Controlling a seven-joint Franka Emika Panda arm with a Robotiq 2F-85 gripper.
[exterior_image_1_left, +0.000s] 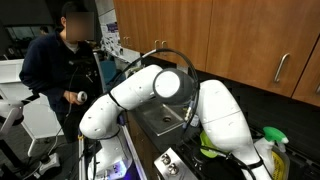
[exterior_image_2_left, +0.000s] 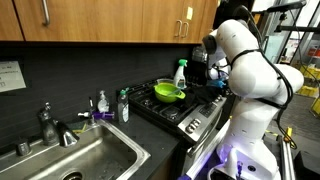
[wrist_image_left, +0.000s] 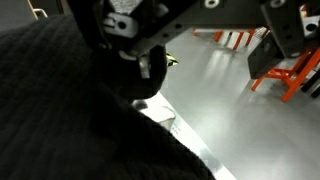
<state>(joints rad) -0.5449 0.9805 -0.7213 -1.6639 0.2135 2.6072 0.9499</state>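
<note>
In the wrist view my gripper (wrist_image_left: 205, 40) comes in from the top and is open. One dark finger (wrist_image_left: 285, 40) is on the right, the other on the left, and nothing is between them. Below it lie a dark textured surface (wrist_image_left: 50, 110) and a pale grey surface (wrist_image_left: 230, 120). In both exterior views my white arm (exterior_image_1_left: 170, 85) (exterior_image_2_left: 240, 50) arches over a counter. The gripper itself is hard to make out there. A green bowl (exterior_image_2_left: 168, 93) (exterior_image_1_left: 212, 152) sits on the stove (exterior_image_2_left: 185, 112).
A steel sink (exterior_image_2_left: 90, 150) (exterior_image_1_left: 165, 120) is set in the counter, with soap bottles (exterior_image_2_left: 122, 105) by it. A spray bottle (exterior_image_2_left: 180, 72) stands behind the bowl. A person (exterior_image_1_left: 55, 65) stands close to the arm. Orange frame legs (wrist_image_left: 285, 75) show in the wrist view. Wooden cabinets (exterior_image_2_left: 110, 18) hang above.
</note>
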